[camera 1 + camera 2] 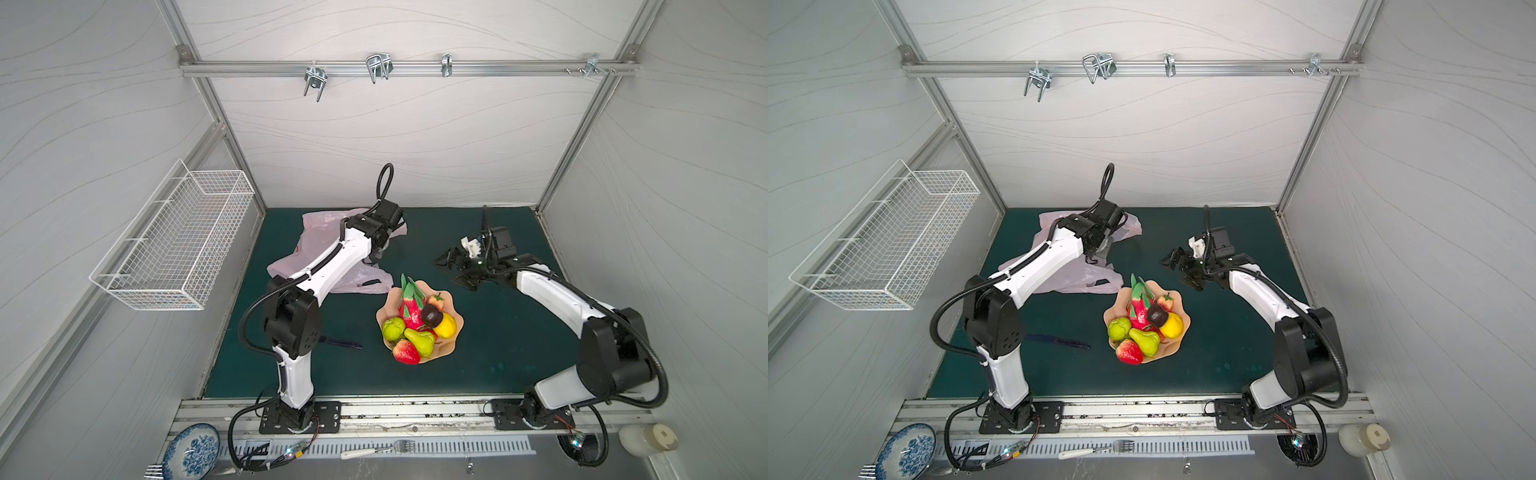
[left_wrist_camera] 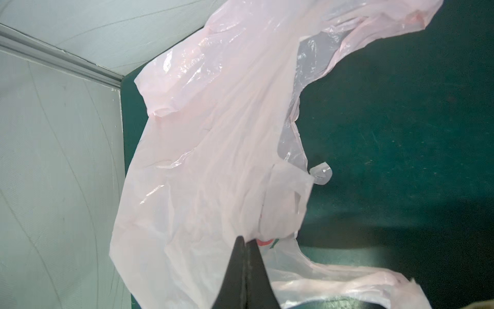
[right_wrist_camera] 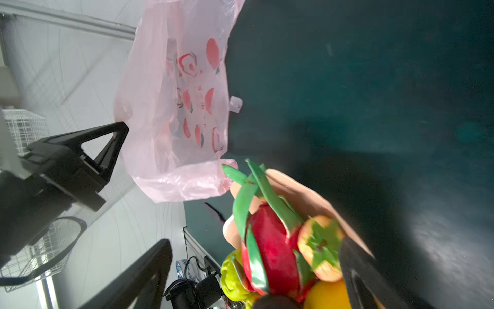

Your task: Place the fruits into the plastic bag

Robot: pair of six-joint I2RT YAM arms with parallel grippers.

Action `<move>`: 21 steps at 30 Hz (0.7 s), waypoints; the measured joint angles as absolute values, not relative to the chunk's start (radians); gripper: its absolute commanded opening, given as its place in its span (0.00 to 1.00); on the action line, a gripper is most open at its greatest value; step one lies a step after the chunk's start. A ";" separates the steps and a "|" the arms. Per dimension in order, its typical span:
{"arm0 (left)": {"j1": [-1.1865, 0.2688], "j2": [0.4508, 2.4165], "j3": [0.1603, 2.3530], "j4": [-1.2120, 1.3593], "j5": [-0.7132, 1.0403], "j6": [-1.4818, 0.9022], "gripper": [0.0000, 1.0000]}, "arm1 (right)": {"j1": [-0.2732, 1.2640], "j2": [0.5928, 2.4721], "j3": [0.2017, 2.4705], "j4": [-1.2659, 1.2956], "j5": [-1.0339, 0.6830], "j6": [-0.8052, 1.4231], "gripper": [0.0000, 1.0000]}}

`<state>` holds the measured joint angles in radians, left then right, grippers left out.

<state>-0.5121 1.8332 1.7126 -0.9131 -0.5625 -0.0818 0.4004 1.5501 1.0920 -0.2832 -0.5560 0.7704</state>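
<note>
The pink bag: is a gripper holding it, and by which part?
Yes. The left gripper is shut on a fold of the bag beside its red print. The right gripper is open, empty.

The plastic bag (image 3: 149,107) is pale translucent pink with red print. The worktop (image 1: 498,353) is dark green. The dragon fruit (image 1: 411,316) is pink-red with green scales; the bowl (image 1: 448,297) is peach.

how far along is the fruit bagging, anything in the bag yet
Done: nothing bagged. All the fruits sit piled in the peach bowl.
In hand: the left gripper is shut on the film of the plastic bag, which looks like a grab to open or lift it. The right gripper is open and empty, beyond the bowl.
Left: open the bag, then move every fruit in.
</note>
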 measured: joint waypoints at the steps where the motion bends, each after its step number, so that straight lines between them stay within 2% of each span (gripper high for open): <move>1: -0.509 1.811 1.699 -0.911 -0.551 -0.083 0.00 | 0.414 1.580 1.113 -0.268 -0.566 0.779 0.97; 9: -0.488 1.679 1.654 -0.907 -0.456 -0.084 0.00 | 0.518 1.781 1.287 -0.210 -0.611 0.842 0.93; 21: -0.434 1.569 1.653 -0.909 -0.324 -0.062 0.00 | 0.521 1.774 1.314 -0.298 -0.567 0.801 0.94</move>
